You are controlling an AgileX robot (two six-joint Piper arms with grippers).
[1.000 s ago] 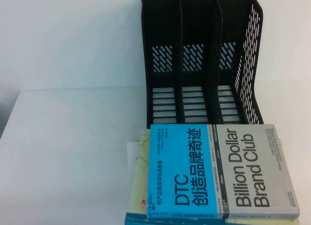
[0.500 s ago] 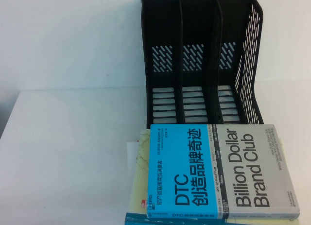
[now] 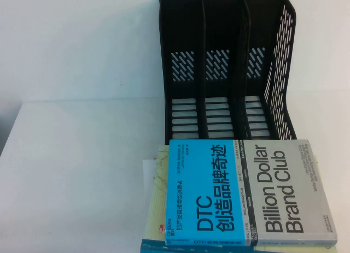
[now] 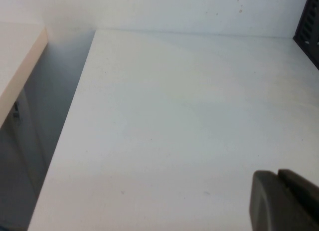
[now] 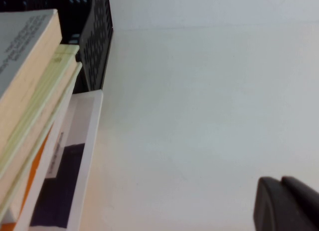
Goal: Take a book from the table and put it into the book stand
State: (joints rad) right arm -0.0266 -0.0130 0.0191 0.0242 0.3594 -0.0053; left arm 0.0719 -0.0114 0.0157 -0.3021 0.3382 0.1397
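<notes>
1. White flat tabletop [image 3: 76,154] fills the high view, a pale wall behind it; we see no arm in that view.
2. At the far side stands the black plastic three-compartment file rack [image 3: 227,67], upright, with a slotted back and base and a perforated side wall on the robot's right; all three compartments hold nothing.
3. Just in front of the rack lies the thick blue-and-grey book printed "DTC" and "Billion Dollar Brand Club" [image 3: 249,193], flat, cover up, on top of a larger pale yellow-green book [image 3: 156,198]; a white sheet edge [image 3: 146,171] sticks out at the stack's left.
4. Left gripper [image 4: 286,201]: we see only its dark tip at the corner of the left wrist view, above bare tabletop and well apart from the book; fingers pressed together, holding nothing.
5. Right gripper [image 5: 286,203]: dark tip low in the right wrist view, over bare table beside the book stack [image 5: 30,91], touching nothing; its fingers are pressed together.
6. Against the earlier high-view frames we spot no change: book, stack and rack sit exactly as before.
</notes>
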